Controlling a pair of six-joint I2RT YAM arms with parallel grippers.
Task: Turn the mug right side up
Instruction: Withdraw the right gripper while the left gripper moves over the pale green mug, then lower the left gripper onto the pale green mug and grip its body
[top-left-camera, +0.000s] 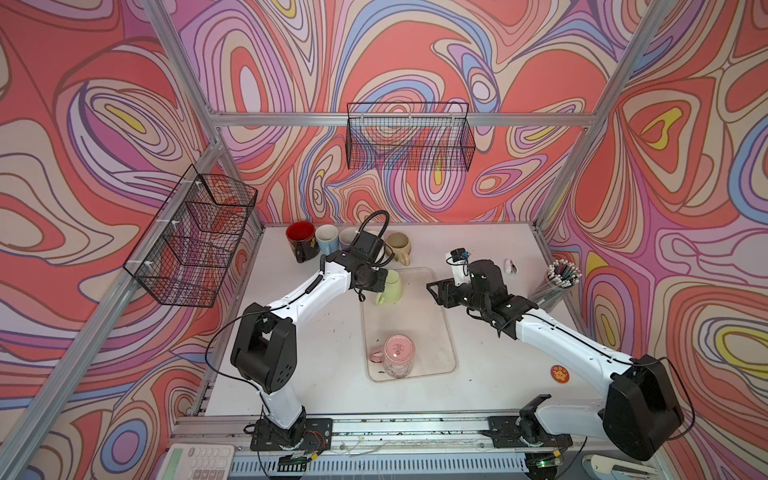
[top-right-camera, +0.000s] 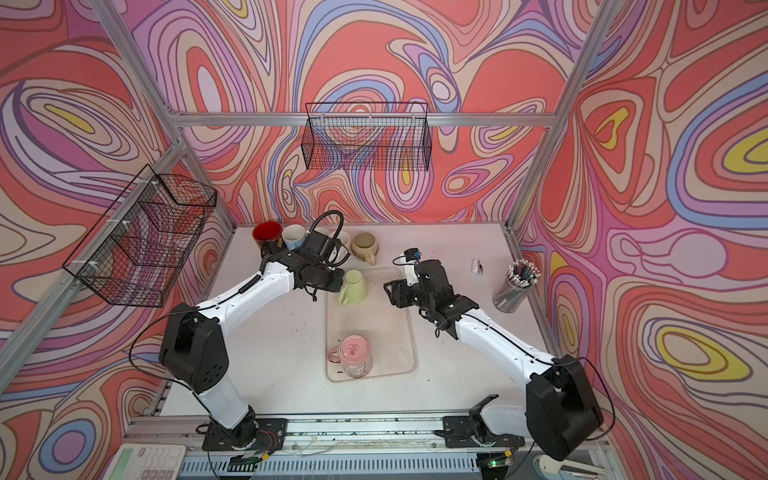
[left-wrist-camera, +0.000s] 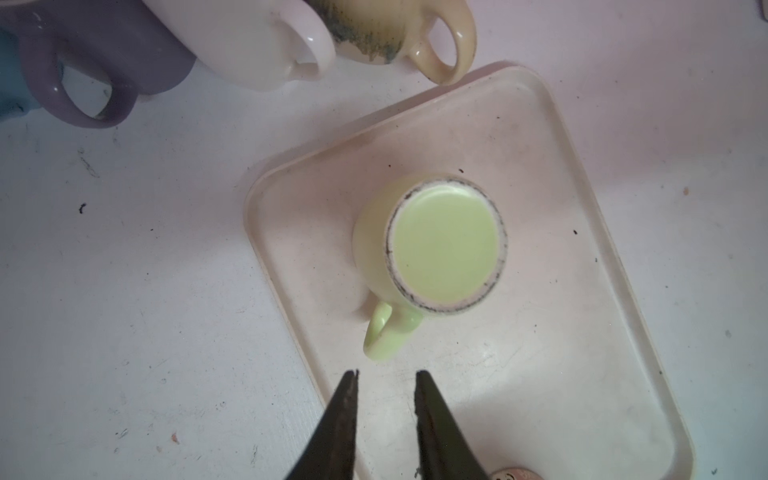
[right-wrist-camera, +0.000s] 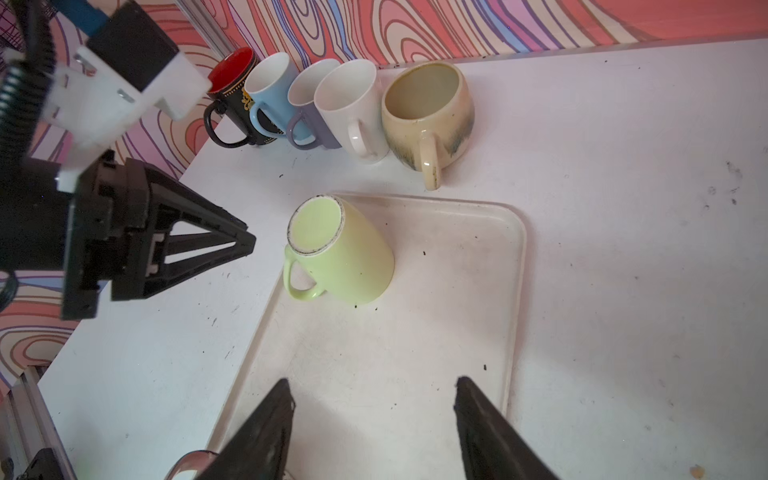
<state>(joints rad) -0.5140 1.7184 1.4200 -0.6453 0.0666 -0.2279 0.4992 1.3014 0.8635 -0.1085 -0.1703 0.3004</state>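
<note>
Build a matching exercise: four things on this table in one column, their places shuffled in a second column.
1. green mug
2. pink mug
3. beige mug
4. pen holder

A. by the table's right edge
B. near end of the tray
C. upright, just beyond the tray
D. far end of the tray

Pairs: 1-D, 2-B, 3-C, 4-A

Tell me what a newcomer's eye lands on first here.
The swirling red-and-purple wall pattern all around grabs first. Then a lime-green mug sits upside down at the tray's far end, a pink mug upside down at its near end. Five upright mugs line the table's back edge.
</note>
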